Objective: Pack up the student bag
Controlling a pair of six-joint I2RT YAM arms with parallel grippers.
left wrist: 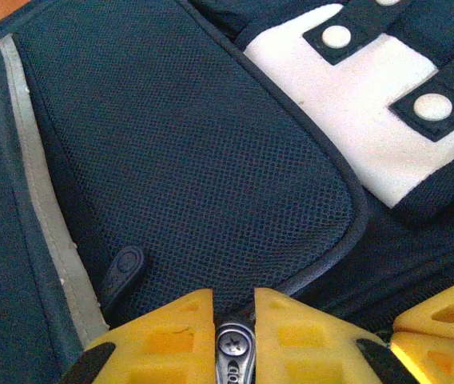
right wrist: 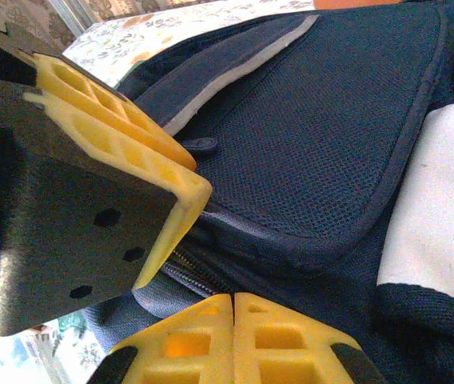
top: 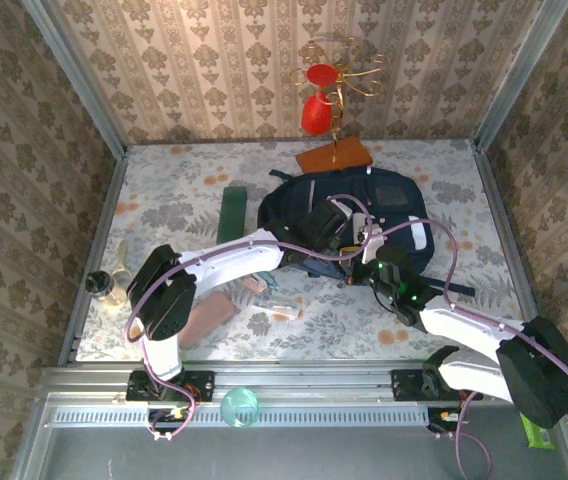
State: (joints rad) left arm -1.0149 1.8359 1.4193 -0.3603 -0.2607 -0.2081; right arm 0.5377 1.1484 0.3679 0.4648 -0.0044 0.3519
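Mesh-fronted student bag (left wrist: pixel 195 176), metal zip pull (left wrist: pixel 233 356) in left hand (left wrist: pixel 233 308)

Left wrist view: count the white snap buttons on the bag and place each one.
2. One snap button sits at the top of the student bag's white patch; the other lower, to its right. More may be cut off at the frame's edges.

Floral table (top: pixel 164 190) bears the student bag (top: pixel 404 195), a green block (top: pixel 232 212).

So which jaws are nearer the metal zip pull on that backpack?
Left. The left jaws pinch the zip pull; the right jaws sit shut close beside it, over the backpack.
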